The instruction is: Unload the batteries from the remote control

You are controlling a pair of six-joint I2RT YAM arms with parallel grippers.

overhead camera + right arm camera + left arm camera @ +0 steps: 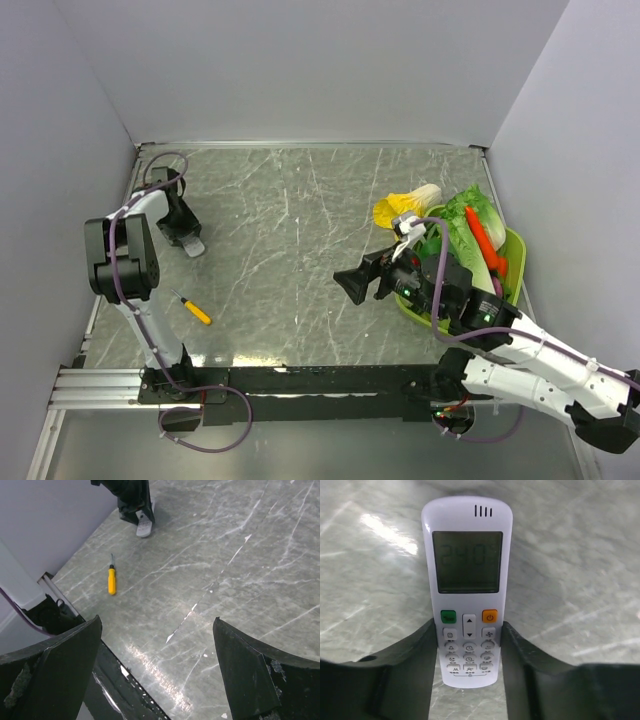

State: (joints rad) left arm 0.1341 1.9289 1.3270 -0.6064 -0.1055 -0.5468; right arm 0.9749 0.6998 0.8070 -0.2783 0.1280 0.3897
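Remote control [467, 590] lies face up at the table's [300, 220] far left, back hidden, batteries unseen. Left gripper [468, 630] clamps its button end, jaws against both long sides. It should grip squarely, lift, then flip. Right gripper [157, 625] is wide, empty. Only the left wrist view shows contact; the right wrist view shows the screwdriver [111, 580] nearby.

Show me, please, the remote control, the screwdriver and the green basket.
remote control [467, 575]: left wrist view, its display.
screwdriver [199, 314]: top view, yellow handle.
green basket [517, 255]: top view, right rim.
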